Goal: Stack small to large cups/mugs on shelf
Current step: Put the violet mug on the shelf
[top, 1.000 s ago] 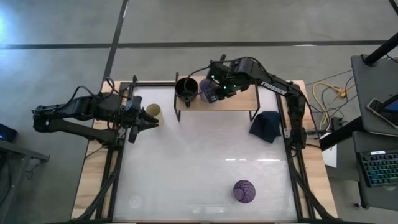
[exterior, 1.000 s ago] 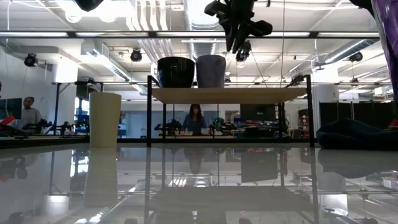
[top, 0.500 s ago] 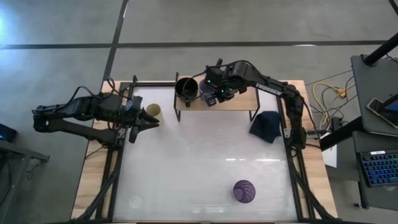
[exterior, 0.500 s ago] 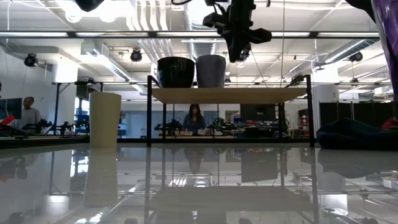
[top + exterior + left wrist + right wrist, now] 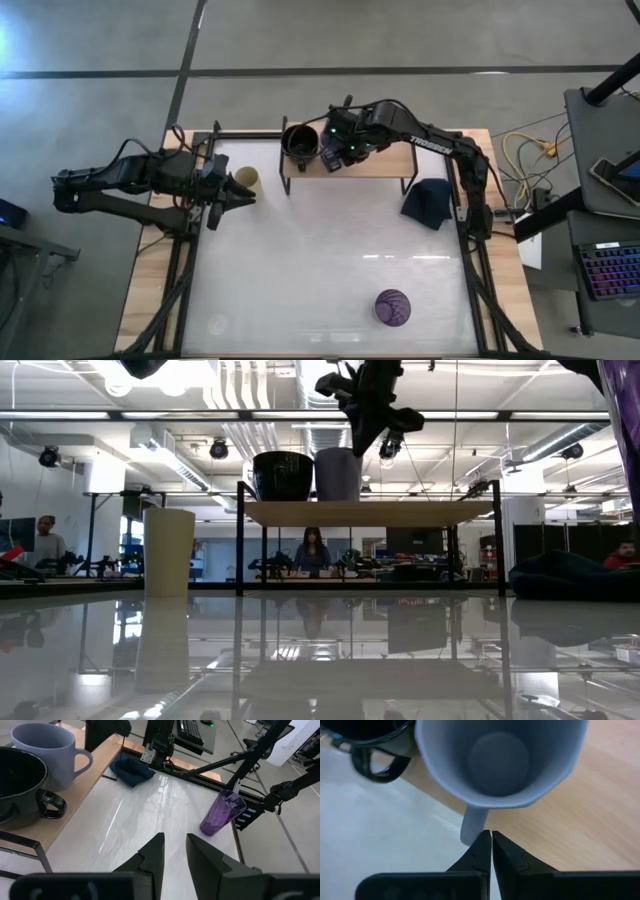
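Now right claw (image 5: 487, 851) closed above lavender-grey mug (image 5: 502, 762) on shelf (image 5: 590, 815).

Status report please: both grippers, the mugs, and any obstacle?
Right gripper shut above lavender mug on shelf. Left gripper beside cream cup. No obstacle.

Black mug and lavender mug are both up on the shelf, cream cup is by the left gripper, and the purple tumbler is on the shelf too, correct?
Not quite. The high view shows the purple tumbler standing on the white tabletop, at the edge opposite the shelf. The black mug, lavender mug and cream cup are as you say.
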Available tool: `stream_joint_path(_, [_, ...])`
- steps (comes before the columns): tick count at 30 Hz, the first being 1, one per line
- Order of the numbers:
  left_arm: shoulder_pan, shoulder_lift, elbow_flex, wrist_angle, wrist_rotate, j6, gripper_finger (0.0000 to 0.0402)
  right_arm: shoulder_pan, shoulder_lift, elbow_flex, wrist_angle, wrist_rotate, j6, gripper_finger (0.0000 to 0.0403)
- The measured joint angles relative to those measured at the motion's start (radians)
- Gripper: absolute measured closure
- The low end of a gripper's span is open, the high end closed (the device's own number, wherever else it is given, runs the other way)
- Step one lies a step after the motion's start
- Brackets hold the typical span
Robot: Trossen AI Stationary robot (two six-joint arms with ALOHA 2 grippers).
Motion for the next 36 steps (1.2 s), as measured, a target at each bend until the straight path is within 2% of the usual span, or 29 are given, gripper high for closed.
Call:
stream_joint_path(18, [0.000, 0.000, 0.000, 0.000, 0.000, 0.000, 0.0336, 0.025, -0.021, 0.000, 0.013, -0.028, -0.002, 0.0394])
stream_joint_path(26, [0.000, 0.009, 0.000, 0.002, -0.001, 0.000, 0.0336, 0.028, -0.127, 0.000, -0.008, 0.085, 0.018, 0.0394])
stream_joint_path(31, [0.024, 0.080, 0.011, 0.109, -0.077, 0.045, 0.0336, 0.020, -0.164, 0.000, -0.009, 0.152, 0.040, 0.0394])
stream_joint_path(36, [0.167, 0.239, 0.103, 0.189, -0.075, 0.178, 0.0336, 0.018, -0.166, 0.000, -0.009, 0.154, 0.042, 0.0394])
